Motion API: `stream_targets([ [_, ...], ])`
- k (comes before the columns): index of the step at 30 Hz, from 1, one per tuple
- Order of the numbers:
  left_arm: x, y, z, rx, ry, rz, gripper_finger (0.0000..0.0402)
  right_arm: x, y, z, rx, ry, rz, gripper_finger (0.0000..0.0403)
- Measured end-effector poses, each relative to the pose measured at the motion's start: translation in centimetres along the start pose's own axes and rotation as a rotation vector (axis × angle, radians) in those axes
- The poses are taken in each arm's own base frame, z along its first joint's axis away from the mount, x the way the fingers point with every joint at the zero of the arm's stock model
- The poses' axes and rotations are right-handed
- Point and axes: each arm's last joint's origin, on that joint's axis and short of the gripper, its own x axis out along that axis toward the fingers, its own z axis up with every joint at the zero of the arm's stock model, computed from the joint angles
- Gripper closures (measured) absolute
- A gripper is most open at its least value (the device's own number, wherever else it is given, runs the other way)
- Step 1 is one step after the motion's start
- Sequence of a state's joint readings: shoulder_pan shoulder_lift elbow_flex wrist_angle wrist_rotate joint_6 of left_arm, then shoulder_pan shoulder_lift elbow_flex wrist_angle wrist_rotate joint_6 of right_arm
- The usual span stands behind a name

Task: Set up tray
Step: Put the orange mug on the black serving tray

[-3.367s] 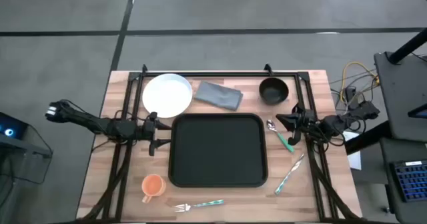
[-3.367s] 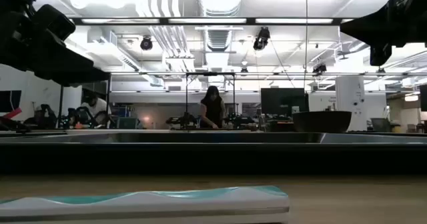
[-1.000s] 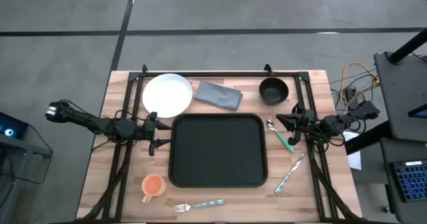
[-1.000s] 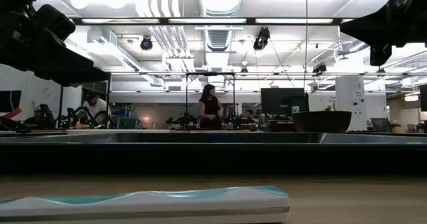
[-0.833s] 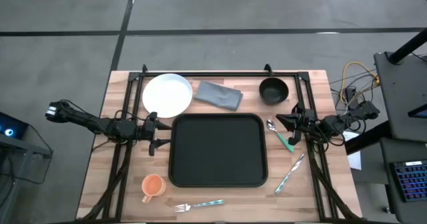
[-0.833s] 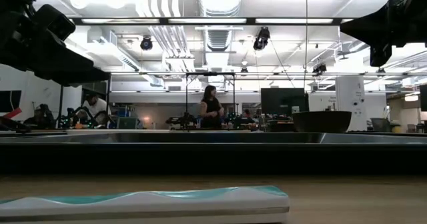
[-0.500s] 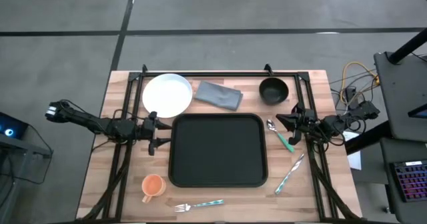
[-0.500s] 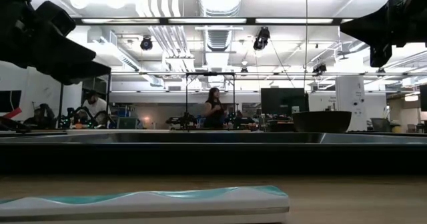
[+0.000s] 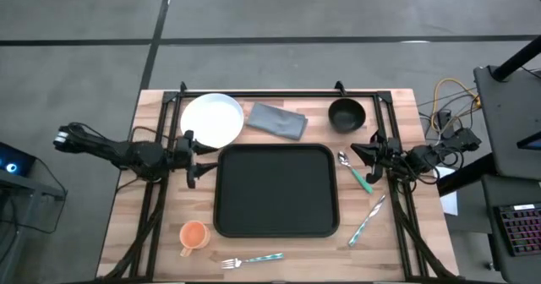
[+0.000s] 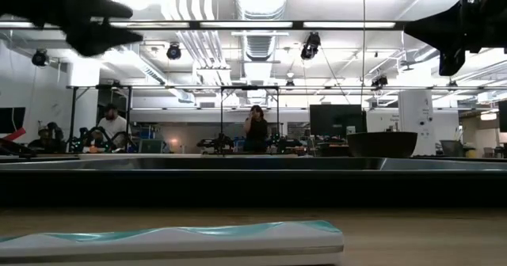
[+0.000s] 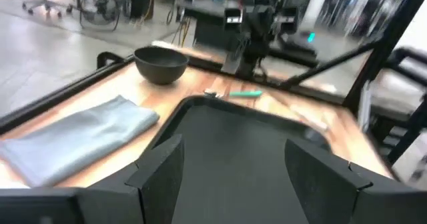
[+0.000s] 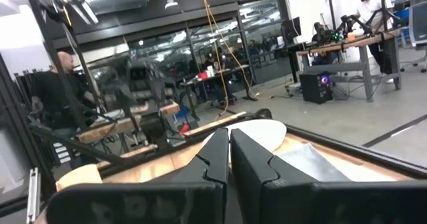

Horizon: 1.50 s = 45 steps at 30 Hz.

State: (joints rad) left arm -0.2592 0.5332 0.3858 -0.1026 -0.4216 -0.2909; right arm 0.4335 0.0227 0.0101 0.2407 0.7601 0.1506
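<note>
Large black tray [image 9: 276, 191], rounded corners, raised rim.

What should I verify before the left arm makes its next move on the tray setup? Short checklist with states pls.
1. Tray bare, ready for items: ok.
2. Left pincer open, holding nothing: ok.
3. Left pincer near the white plate, at the tray's left edge: ok.
4. Right pincer shut, parked by the spoon off the tray's right edge: ok.
5. Napkin, black bowl, orange cup, fork all outside the tray: ok.
6. Left pincer's height above the table: well clear.
</note>
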Motion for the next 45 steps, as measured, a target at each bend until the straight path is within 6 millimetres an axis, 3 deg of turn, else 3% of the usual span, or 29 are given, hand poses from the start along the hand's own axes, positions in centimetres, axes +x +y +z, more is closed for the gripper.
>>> stream_targets([
  [7,1.9,-2.8,6.6,-0.039,0.306,0.145,0.0164,0.0,-0.1,-0.5,-0.082,0.045,-0.006,0.0394],
  [14,4.2,-5.5,10.2,-0.226,0.604,0.415,0.0164,0.0,-0.2,-1.2,-0.088,0.099,-0.016,0.0394],
  [18,5.4,-7.8,10.3,-0.221,0.742,0.486,0.0164,-0.1,-0.3,-1.7,-0.124,0.138,-0.023,0.0394],
  [22,5.3,-10.2,9.9,-0.204,0.793,0.483,0.0164,0.0,-0.3,-1.9,-0.108,0.158,-0.027,0.0394],
  [27,3.8,-13.0,9.1,-0.262,0.785,0.418,0.0164,0.1,-0.2,-2.2,-0.147,0.181,-0.03,0.0394],
  [31,2.3,-14.0,8.6,-0.35,0.775,0.41,0.0164,0.2,-0.2,-2.3,-0.149,0.185,-0.031,0.0382],
  [37,1.4,-14.6,7.8,-0.382,0.79,0.41,0.0164,0.2,-0.1,-2.0,-0.143,0.181,-0.028,0.032],
  [45,1.5,-14.3,5.9,-0.522,0.834,0.524,0.0164,0.7,0.9,1.6,-0.149,0.136,-0.016,0.022],
])
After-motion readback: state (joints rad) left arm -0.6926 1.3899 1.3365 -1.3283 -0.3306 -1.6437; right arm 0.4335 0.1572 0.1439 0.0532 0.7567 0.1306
